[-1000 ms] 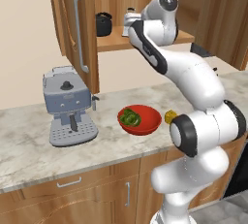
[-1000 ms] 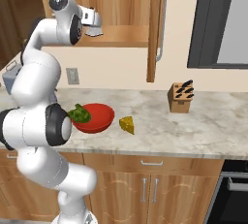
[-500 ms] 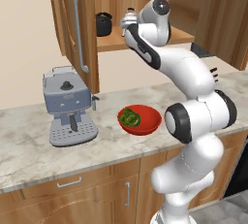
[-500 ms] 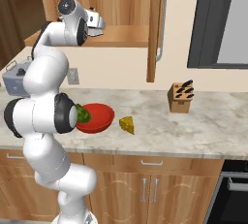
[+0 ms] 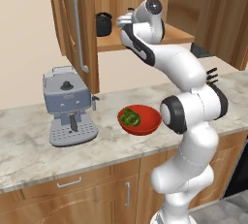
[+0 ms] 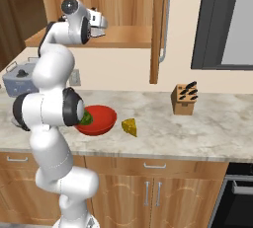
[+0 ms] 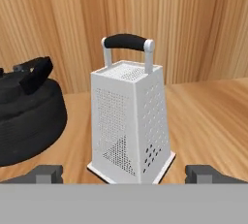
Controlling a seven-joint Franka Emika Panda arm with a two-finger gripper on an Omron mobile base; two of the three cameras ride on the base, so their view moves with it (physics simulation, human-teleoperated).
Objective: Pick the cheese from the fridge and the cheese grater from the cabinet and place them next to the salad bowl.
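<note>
While its jaws stand wide, the end effector (image 7: 123,173) faces the upright cheese grater (image 7: 130,127) at frame centre. A black pot (image 7: 26,119) sits left of it.

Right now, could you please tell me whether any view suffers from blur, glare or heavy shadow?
Hand view: cheese grater sharp, evenly lit, black pot dark and lacking detail. Left base view: cabinet interior dimmer, no glare. Right base view: cheese and salad bowl soft-edged, with faint shadows.
</note>
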